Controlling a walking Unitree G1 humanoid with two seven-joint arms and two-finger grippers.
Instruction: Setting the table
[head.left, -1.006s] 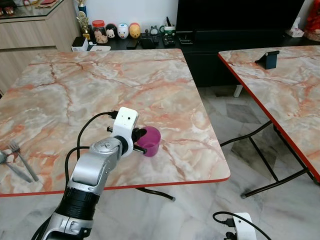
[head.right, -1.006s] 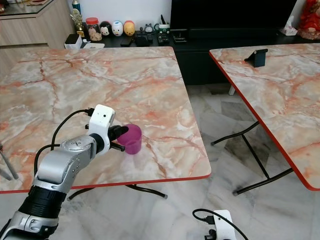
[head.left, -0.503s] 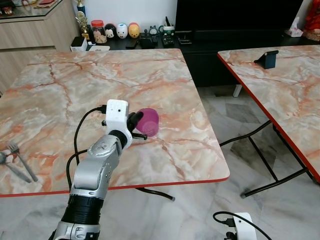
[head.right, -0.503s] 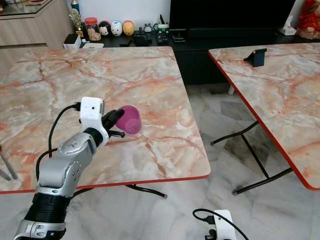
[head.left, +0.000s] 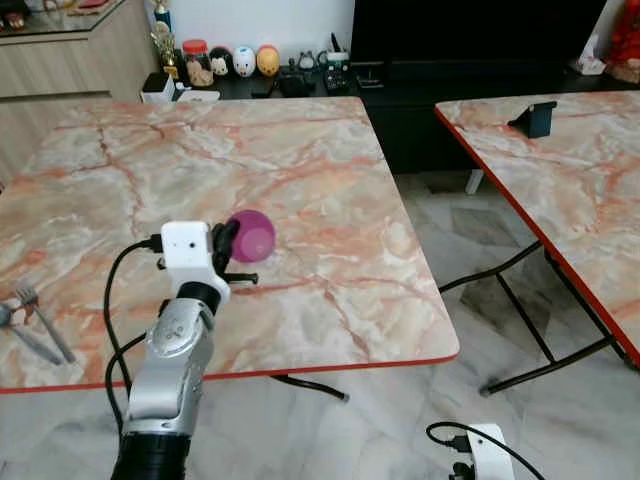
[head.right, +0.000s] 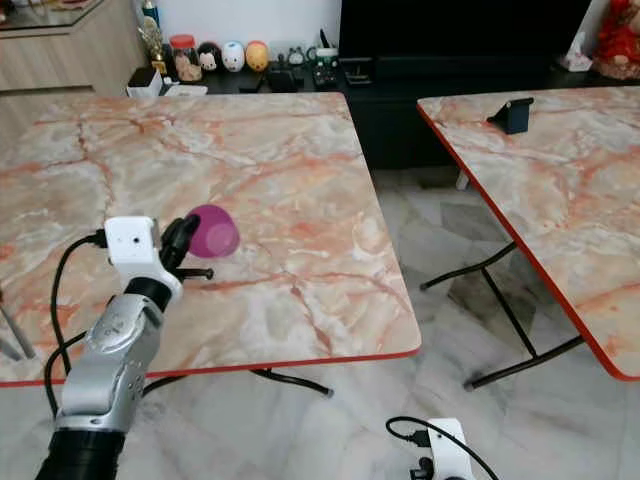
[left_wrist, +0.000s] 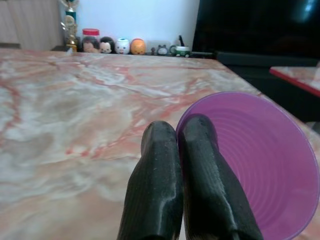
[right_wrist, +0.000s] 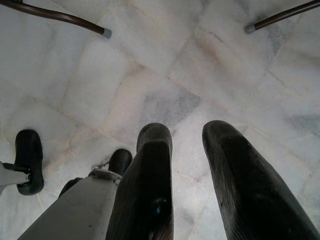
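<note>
A purple plastic cup (head.left: 251, 236) is held tipped on its side a little above the marble table (head.left: 330, 160), near the table's middle front. My left gripper (head.left: 226, 240) is shut on its rim. In the left wrist view one finger (left_wrist: 202, 165) sits inside the cup (left_wrist: 260, 165) and the other finger (left_wrist: 156, 170) outside, pinching the wall. A fork and a spoon (head.left: 35, 322) lie at the table's front left edge. My right gripper (right_wrist: 187, 137) hangs low over the floor, fingers apart and holding nothing.
A second marble table (head.left: 580, 180) stands to the right with a dark blue stand (head.left: 535, 118) on it, and a floor gap lies between the tables. A low black cabinet with jars and figurines (head.left: 240, 62) runs along the back wall. Cables hang from my arms.
My left arm has swung left and raised the purple cup off the table. The cup has gone from upright to lying on its side in the grip.
</note>
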